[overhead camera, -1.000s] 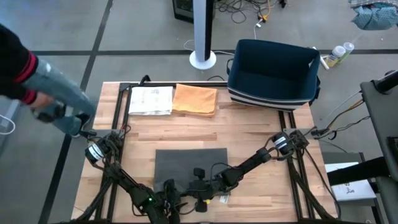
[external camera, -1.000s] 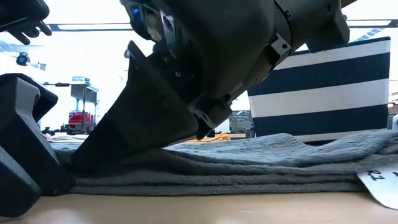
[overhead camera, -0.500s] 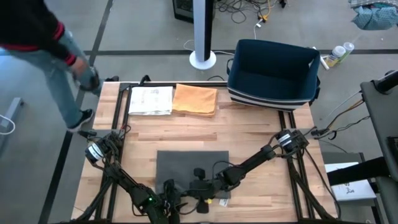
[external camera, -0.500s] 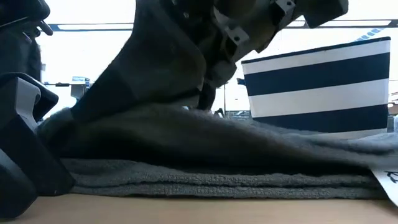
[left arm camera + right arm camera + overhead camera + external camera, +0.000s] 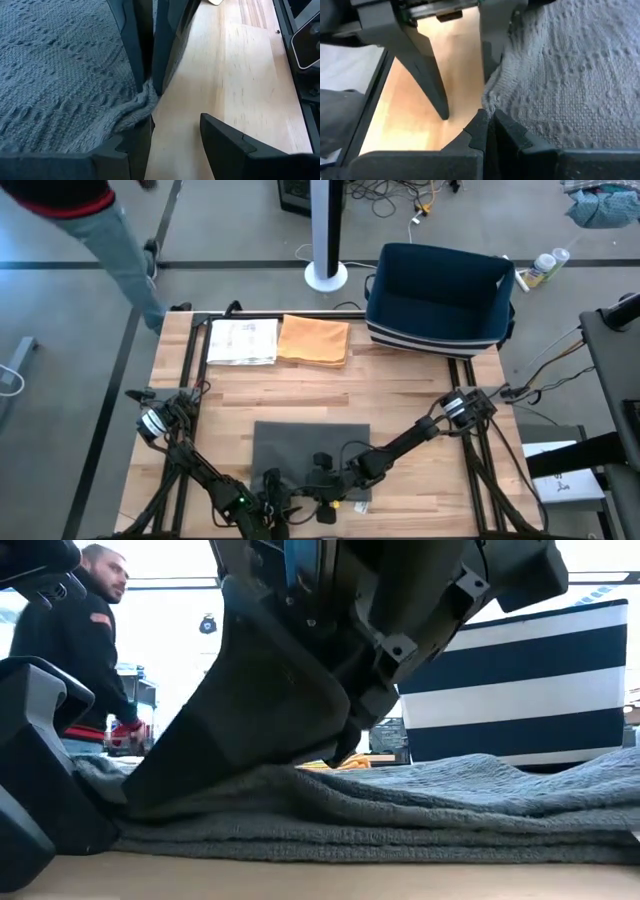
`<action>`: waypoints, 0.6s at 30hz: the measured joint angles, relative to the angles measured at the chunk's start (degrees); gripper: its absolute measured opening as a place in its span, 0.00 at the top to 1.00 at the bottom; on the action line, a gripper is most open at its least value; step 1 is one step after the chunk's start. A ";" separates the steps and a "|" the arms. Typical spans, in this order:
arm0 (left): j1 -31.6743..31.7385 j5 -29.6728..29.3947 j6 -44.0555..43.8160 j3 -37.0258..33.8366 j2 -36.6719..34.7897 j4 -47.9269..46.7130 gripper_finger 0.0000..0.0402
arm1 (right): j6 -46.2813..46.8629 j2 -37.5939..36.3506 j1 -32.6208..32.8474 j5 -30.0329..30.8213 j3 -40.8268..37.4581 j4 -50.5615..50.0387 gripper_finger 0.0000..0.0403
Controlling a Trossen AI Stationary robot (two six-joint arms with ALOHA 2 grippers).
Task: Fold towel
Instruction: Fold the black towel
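A grey towel (image 5: 310, 448) lies folded in layers on the wooden table (image 5: 420, 380), close to its near edge. My right gripper (image 5: 490, 117) is shut on the towel's near left corner. My left gripper (image 5: 175, 122) stands open just beside that corner, with bare table between its fingers. One of its fingers (image 5: 131, 150) lies against the towel's edge and the other finger (image 5: 225, 145) is out over the wood. From above, both grippers meet at the towel's near edge: my left gripper (image 5: 272, 482) and my right gripper (image 5: 322, 477). My left gripper has one finger right next to the towel's corner (image 5: 142, 100); I cannot tell whether it touches. My right gripper pinches the towel's near left corner (image 5: 492, 102) between its two shut fingers, slanting down from the table's right. The corner is bunched and raised a little while the towel's other parts lie on the table.
At the far edge lie an orange cloth (image 5: 313, 340) and a white printed cloth (image 5: 242, 340). A navy striped bin (image 5: 440, 290) stands at the far right. A person (image 5: 90, 210) walks beyond the table's far left corner. Bare wood lies between the towel and these.
Half a second ago the low view showed the towel's top layer humped up near the held corner; now it has sunk back lower. The person at the table's left side has walked away toward the far side.
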 joint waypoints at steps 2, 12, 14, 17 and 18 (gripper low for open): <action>0.00 0.01 0.00 -0.02 -0.03 -0.01 0.60 | 0.26 0.00 -0.13 0.02 0.00 0.09 0.95; 0.02 -0.02 -0.17 -0.04 -0.18 -0.15 0.56 | 0.65 0.81 -0.24 0.43 0.02 1.76 0.95; 0.04 -0.06 -0.20 -0.04 -0.24 -0.15 0.56 | 1.47 1.29 -0.24 0.46 -0.04 1.40 0.95; 0.04 0.00 -0.30 -0.07 -0.42 -0.23 0.57 | 1.24 1.88 -0.24 2.10 0.01 1.13 0.95; 0.04 0.02 -0.30 -0.11 -0.62 -0.41 0.56 | 1.20 1.88 -0.24 2.33 0.01 0.98 0.95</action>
